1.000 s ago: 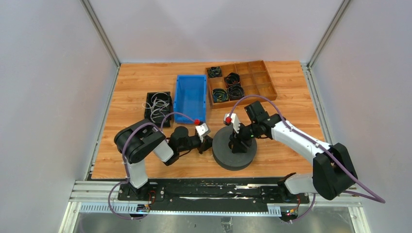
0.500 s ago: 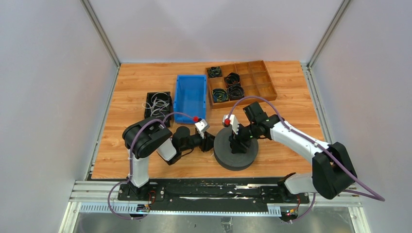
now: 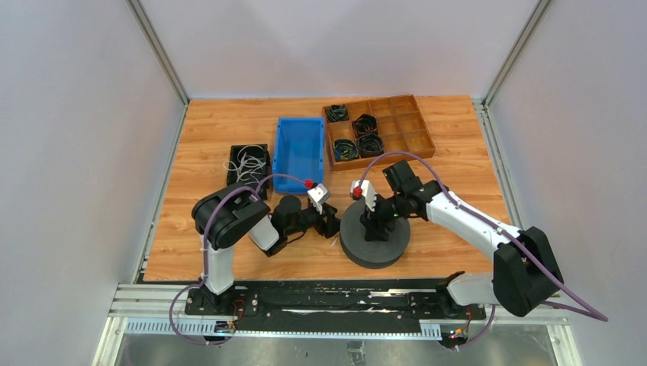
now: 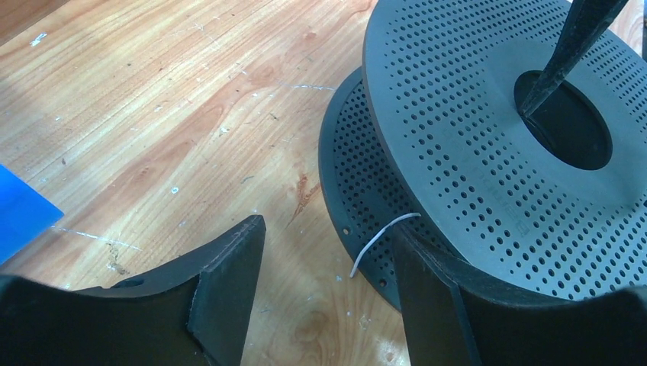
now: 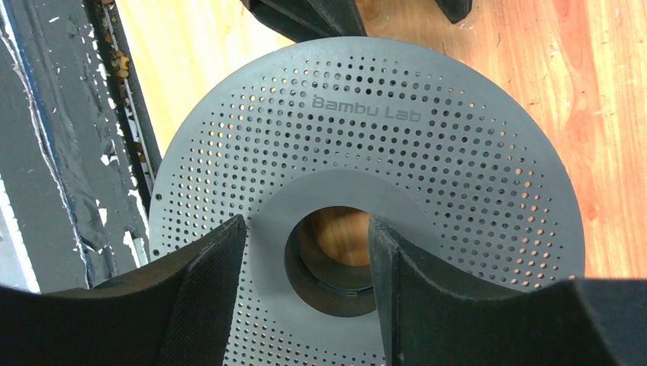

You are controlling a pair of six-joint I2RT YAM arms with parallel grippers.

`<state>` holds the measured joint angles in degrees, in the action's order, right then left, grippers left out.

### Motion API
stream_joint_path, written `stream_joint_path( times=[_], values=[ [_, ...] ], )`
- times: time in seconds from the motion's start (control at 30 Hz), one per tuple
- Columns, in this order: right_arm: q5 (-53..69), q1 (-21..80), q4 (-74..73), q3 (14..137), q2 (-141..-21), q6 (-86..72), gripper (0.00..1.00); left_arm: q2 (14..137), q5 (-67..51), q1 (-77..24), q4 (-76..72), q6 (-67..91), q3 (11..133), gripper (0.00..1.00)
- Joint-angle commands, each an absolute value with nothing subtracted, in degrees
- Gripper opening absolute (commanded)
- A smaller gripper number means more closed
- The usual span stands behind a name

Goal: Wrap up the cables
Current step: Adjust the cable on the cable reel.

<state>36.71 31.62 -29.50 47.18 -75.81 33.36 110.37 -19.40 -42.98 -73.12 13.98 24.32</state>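
Left wrist and top views are showing cable [image 4: 375, 242] poking from spool [image 4: 473, 152]; left fingers [image 4: 221, 293], right fingers [image 5: 206, 297] are standing wide, empty

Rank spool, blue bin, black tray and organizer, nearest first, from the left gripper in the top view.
1. Spool, right of the left gripper.
2. Blue bin, behind.
3. Black tray, rear left; organizer, rear right: too close to call.

Left arm [image 3: 262, 235], right arm [image 3: 465, 217]: white shells, black joint housings. Purple hose [image 3: 278, 178] runs along each; red cap [image 3: 309, 184] at wrist. End effector fingers [image 4: 221, 290] matte black, wedge-shaped.
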Motion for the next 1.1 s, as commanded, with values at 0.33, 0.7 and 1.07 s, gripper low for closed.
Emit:
stream_joint_path(
  times=[0.33, 0.7, 1.07],
  values=[
    [37.6, 33.9, -32.6, 48.5, -76.0, 35.2, 0.66, 108.6, -16.1, -42.2, -65.9, 13.0, 25.9, 0.60],
    [41.5, 36.4, -32.6, 51.9, -82.1, 36.1, 0.68, 110.2, -16.4, -42.2, -67.4, 15.8, 26.1, 0.61],
    [45.1, 39.1, -39.7, 61.0, -90.7, 46.4, 0.64, 112.2, -17.7, -42.2, -70.9, 17.4, 25.8, 0.61]
  ],
)
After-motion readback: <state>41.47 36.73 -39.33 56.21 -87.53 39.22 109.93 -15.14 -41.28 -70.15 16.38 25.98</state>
